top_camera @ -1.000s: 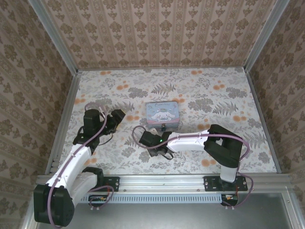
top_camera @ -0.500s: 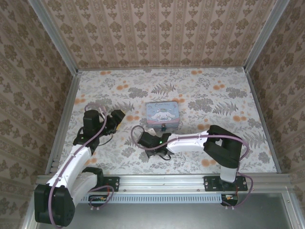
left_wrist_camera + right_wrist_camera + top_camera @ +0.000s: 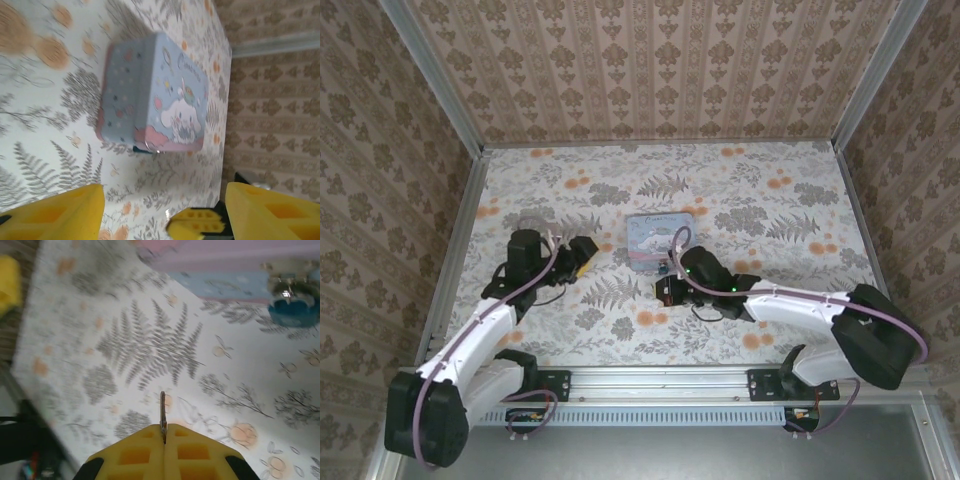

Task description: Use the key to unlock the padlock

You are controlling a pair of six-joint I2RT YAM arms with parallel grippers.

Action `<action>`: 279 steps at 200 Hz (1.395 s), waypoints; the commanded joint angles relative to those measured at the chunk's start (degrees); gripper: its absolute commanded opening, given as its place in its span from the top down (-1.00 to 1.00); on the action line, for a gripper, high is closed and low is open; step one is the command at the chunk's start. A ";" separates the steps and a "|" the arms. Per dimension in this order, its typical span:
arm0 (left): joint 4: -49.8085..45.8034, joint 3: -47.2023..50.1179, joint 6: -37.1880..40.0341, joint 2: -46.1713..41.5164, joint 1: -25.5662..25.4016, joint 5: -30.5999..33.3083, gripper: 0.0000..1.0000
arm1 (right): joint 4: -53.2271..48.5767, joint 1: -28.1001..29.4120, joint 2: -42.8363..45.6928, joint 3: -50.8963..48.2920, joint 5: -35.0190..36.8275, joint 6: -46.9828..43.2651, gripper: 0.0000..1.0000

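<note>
The padlock point(image 3: 295, 311), tiny with a bluish-teal body, hangs on the metal hasp at the front of a pale blue cartoon tin point(image 3: 657, 238). In the top view the padlock point(image 3: 663, 268) is a dark speck at the tin's near edge. My right gripper point(image 3: 164, 432) is shut on the key point(image 3: 163, 412), whose thin metal blade sticks out edge-on above the table, down and left of the padlock. The right gripper point(image 3: 664, 291) hovers just in front of the tin. My left gripper point(image 3: 162, 215) is open, left of the tin point(image 3: 155, 95), with nothing held.
The floral table point(image 3: 760, 210) is ringed by patterned walls with aluminium rails point(image 3: 455, 250) at the sides. The right arm's elbow point(image 3: 880, 340) sits near the right front corner. In the left wrist view the right gripper's yellow fingertips point(image 3: 197, 222) appear beyond my open fingers.
The right gripper shut on the key and swung right and up to the tin's front, its elbow swinging out to the right. The left gripper shifted slightly towards the tin.
</note>
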State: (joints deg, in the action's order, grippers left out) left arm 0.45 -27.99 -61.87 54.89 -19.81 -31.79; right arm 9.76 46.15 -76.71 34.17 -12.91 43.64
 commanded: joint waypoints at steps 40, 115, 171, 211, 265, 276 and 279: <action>8.99 -7.92 1.77 9.61 -16.03 1.51 -0.14 | 12.37 -3.87 7.85 -4.13 -12.58 3.41 1.00; 14.74 -9.84 -0.27 17.17 -21.52 3.40 0.13 | 13.15 -5.02 12.49 -7.27 -11.71 5.35 1.00; 9.52 -8.03 -9.26 15.24 -22.45 10.18 -0.10 | -2.17 -4.25 17.74 -3.52 -2.98 -5.58 1.00; 3.50 -10.26 -13.21 12.62 -22.33 12.98 -0.17 | -11.30 0.33 19.78 0.27 9.07 -18.88 1.00; 0.31 -13.41 -17.63 12.34 -22.55 13.17 -0.15 | -14.92 10.76 14.95 6.26 27.88 -32.24 1.00; 0.38 -13.43 -18.07 12.35 -22.71 13.25 -0.14 | -14.79 11.57 13.91 7.08 29.18 -33.44 1.00; 0.37 -13.56 -18.19 12.43 -22.87 13.25 -0.14 | -14.76 11.67 13.61 7.25 29.25 -33.66 1.00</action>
State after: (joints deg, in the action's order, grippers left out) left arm 2.76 -39.92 -77.10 68.38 -42.15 -19.42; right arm -2.63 56.25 -61.32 38.70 7.03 17.10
